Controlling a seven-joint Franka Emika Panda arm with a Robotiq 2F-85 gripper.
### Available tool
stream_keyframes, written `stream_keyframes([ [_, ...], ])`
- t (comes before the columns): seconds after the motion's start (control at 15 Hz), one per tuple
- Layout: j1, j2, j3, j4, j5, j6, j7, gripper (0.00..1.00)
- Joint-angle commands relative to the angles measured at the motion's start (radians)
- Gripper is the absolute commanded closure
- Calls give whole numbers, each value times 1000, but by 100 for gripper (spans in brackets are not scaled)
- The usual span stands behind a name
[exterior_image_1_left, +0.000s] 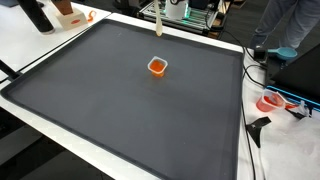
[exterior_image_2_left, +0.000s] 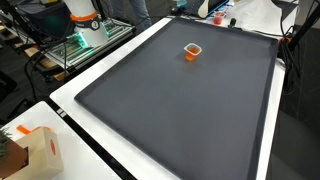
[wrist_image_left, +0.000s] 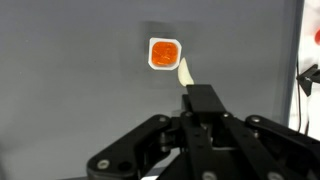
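Observation:
A small white cup with orange contents (exterior_image_1_left: 157, 66) stands on the dark mat (exterior_image_1_left: 110, 100) in the far middle part; it shows in both exterior views (exterior_image_2_left: 192, 50) and in the wrist view (wrist_image_left: 164, 53). My gripper (wrist_image_left: 203, 102) is shut on a thin cream-coloured stick (wrist_image_left: 185, 73). The stick's tip points down toward the cup and ends just to the right of it in the wrist view. In an exterior view the stick (exterior_image_1_left: 159, 22) hangs high above the mat's far edge, well apart from the cup. The gripper body is cut off there.
The mat lies on a white table (exterior_image_2_left: 70, 95). A cardboard box (exterior_image_2_left: 35, 150) stands at one corner, and white and orange items (exterior_image_1_left: 70, 15) at another. A red and white object (exterior_image_1_left: 272, 101) and cables lie off the mat's side. A person (exterior_image_1_left: 290, 25) stands nearby.

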Motion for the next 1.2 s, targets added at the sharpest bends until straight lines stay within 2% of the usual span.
stream_keyframes([
  [0.0,-36,57,-3,48,97,-64,-91,97],
  [0.2,-71,89,-9,47,168,-56,-187,97],
  [0.67,-131,118,-19,-23,238,18,-308,97],
  [1.13,-144,109,-19,-154,304,191,-345,97],
])
